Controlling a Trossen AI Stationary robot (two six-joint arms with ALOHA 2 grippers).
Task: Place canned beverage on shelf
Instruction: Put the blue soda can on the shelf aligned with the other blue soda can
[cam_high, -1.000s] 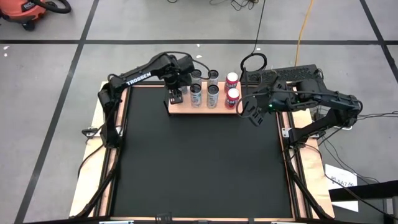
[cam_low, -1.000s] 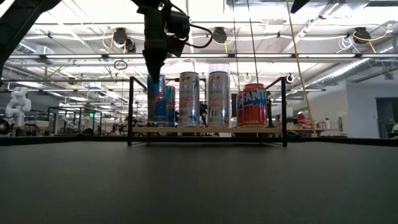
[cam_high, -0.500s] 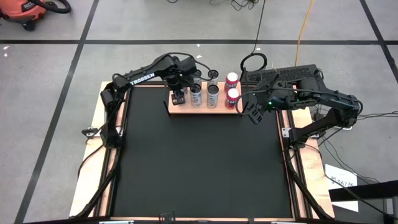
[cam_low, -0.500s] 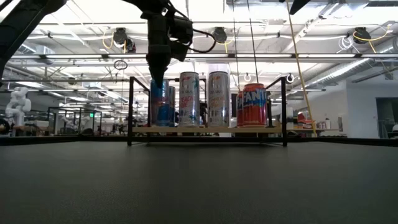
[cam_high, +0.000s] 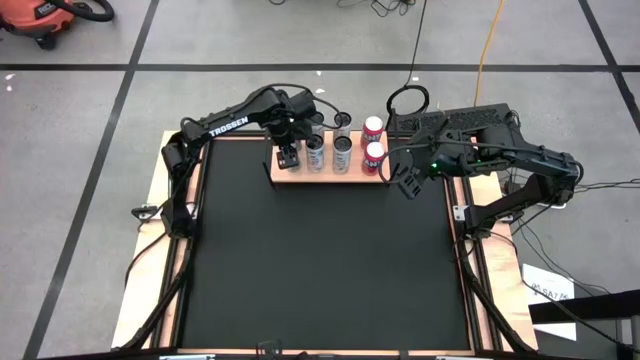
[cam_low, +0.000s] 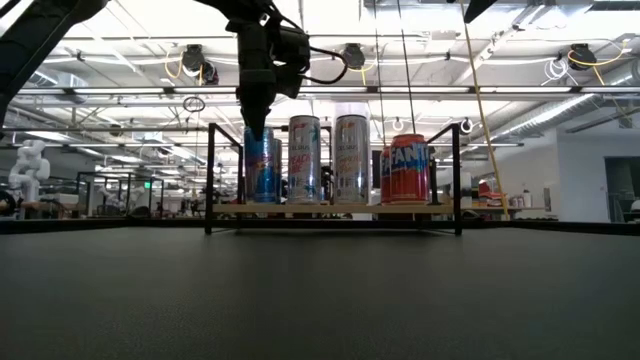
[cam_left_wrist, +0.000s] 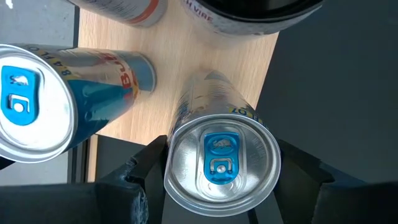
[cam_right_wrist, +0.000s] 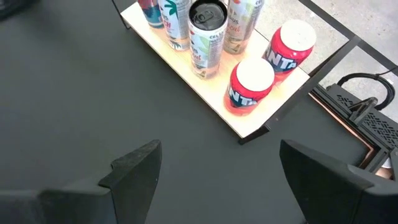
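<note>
**Left arm holds a slim can on the shelf's left end**

Seen from above, the black surface (cam_high: 320, 250) fills the middle. The shelf (cam_high: 327, 176), a light-wood board with black end rails, lies at about 12 o'clock on it.

At the shelf's 9 o'clock end, the left gripper (cam_high: 287, 155) stands over a slim blue-and-silver can (cam_left_wrist: 221, 165). Its fingers (cam_left_wrist: 140, 180) sit on either side of the can's rim, closed around it. In the level view the can's base (cam_low: 256, 198) appears to reach the board, though actual contact cannot be confirmed. A second blue can (cam_left_wrist: 34, 109), with part of a red "BULL" label readable, stands just beside it.

Moving toward 3 o'clock along the shelf come four tall silver cans (cam_low: 304, 158), their red lettering too small to read here. From the right wrist camera, one dark-topped can (cam_right_wrist: 206, 37) reads "CELSIUS". Next are two red cans (cam_right_wrist: 251, 86) lettered "FANTA", at the shelf's right end.

The right gripper (cam_high: 405, 181) hangs just off the shelf's 3 o'clock end, its fingers (cam_right_wrist: 134, 171) spread wide and holding nothing.

The left arm's link reads "TROSSEN" (cam_high: 224, 125).

Risks, as a judgement: the held can stands near the board's front edge and close to its neighbour. If the fingers open unevenly or lift off at a slant, they could drag the can over. A tipped can could knock the blue one beside it or roll off the shelf.
</note>
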